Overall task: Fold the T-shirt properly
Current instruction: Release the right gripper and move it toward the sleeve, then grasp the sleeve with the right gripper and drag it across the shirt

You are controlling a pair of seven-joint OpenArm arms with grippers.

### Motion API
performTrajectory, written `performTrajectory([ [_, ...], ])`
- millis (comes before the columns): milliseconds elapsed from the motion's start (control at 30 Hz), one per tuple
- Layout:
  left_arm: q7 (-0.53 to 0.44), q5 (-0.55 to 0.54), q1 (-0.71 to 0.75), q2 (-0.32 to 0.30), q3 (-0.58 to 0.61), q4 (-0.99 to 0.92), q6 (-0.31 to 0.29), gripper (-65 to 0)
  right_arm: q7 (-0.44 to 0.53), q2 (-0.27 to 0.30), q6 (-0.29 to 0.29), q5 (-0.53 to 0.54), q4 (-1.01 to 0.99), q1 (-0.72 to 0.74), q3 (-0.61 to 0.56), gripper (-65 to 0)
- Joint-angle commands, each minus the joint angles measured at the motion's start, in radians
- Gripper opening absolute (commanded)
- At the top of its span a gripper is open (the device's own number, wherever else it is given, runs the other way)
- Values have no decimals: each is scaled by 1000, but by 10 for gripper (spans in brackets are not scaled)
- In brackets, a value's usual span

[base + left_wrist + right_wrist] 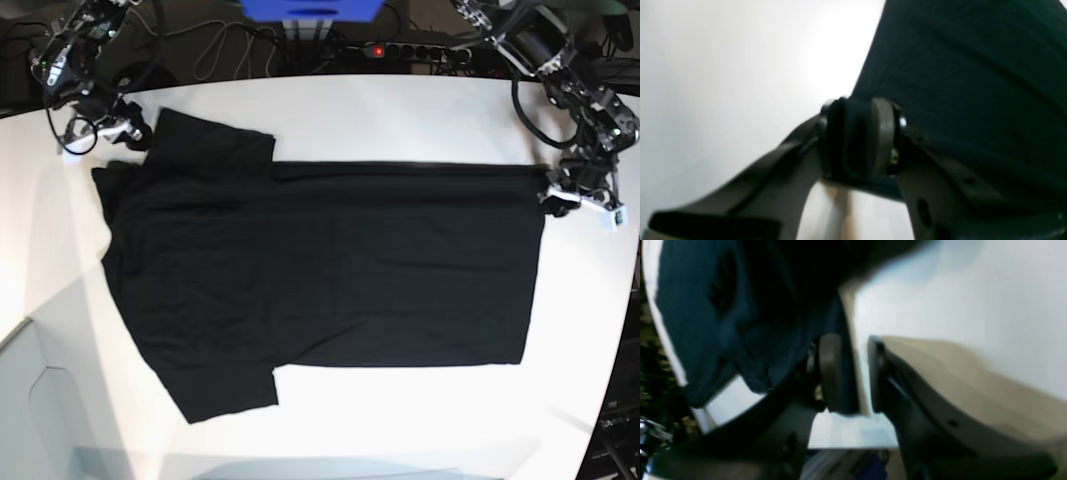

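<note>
The black T-shirt (320, 280) lies spread flat on the white table (400, 110), plain side up, no print showing. Its sleeves are on the left and its hem on the right. My left gripper (553, 192) is at the far hem corner and is part open above the black cloth (973, 83), seen beyond the fingers in the left wrist view (857, 140). My right gripper (135, 135) is at the far sleeve's edge. In the blurred right wrist view its jaws (857, 373) stand a narrow gap apart, with dark cloth (706, 306) beside one finger.
A power strip with cables (400, 48) and a blue object (310, 10) lie behind the table's far edge. The table's front left corner is cut off by a lower grey surface (50, 400). Bare white table runs along the front and right of the shirt.
</note>
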Motion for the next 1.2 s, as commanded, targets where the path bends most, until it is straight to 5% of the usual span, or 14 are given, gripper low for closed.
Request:
performTrajectory([
  [0, -18, -15, -13, -15, -1, 20, -1, -484, -26, 4, 5, -60, -9, -7, -2, -494],
  [167, -16, -15, -13, -15, -1, 20, -1, -484, -48, 4, 103, -60, -14, -8, -3, -497],
  [633, -16, -17, 0, -15, -1, 20, -1, -484, -82, 2, 108, -60, -12, -77, -5, -498],
  [1033, -16, -17, 1, -15, -1, 20, -1, -484, -82, -33, 131, -60, -12, -93, -125, -502],
  [1167, -16, -17, 1, -15, -3, 20, -6, -484, -82, -35, 131, -60, -12, -93, -126, -598],
])
